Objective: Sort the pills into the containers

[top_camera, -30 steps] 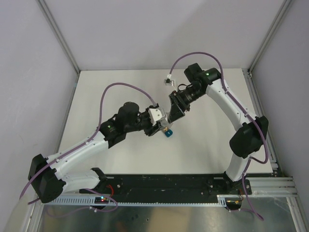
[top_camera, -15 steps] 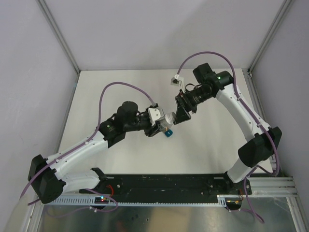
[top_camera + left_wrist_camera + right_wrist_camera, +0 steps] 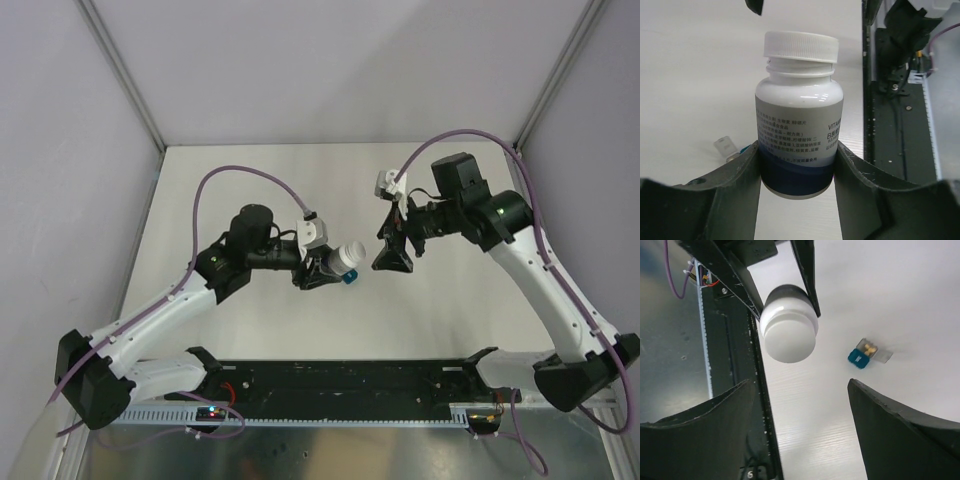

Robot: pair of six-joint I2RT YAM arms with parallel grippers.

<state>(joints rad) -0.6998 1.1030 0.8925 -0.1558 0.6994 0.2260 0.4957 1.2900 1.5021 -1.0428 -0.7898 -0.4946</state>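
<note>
- Pinching a white bottle (image 3: 799, 115), the left gripper (image 3: 797, 165) is pressing its two dark fingers (image 3: 742, 170) against the lower sides of the bottle, where the label is turning dark blue.
- The bottle is wearing a white ribbed cap (image 3: 801, 46), and this cap is sticking out well past the fingertips, away from the left gripper.
- In the top view the left gripper (image 3: 322, 268) is holding the bottle (image 3: 346, 257) tilted, with the cap pointing toward the right gripper (image 3: 392, 255).
- The right gripper (image 3: 800, 405) is standing with its fingers (image 3: 900, 430) spread wide and is gripping nothing.
- In the right wrist view the cap (image 3: 789, 332) is facing this gripper from the front, a little toward its left finger, and it is not touching either finger.
- The containers (image 3: 865, 354) are lying on the white table (image 3: 900, 285), ahead of the right gripper and toward its right finger, near the bottle but apart from it.
- This is a joined pair, one teal box (image 3: 857, 358) and one pale grey box (image 3: 879, 354), and some small yellowish pills (image 3: 870, 348) are showing in the grey one.
- In the left wrist view the containers (image 3: 725, 147) are showing just beside the left finger, low behind the bottle, partly hidden.
- In the top view the teal box (image 3: 347, 278) is peeking out just below the left gripper's tips, under the bottle.
</note>
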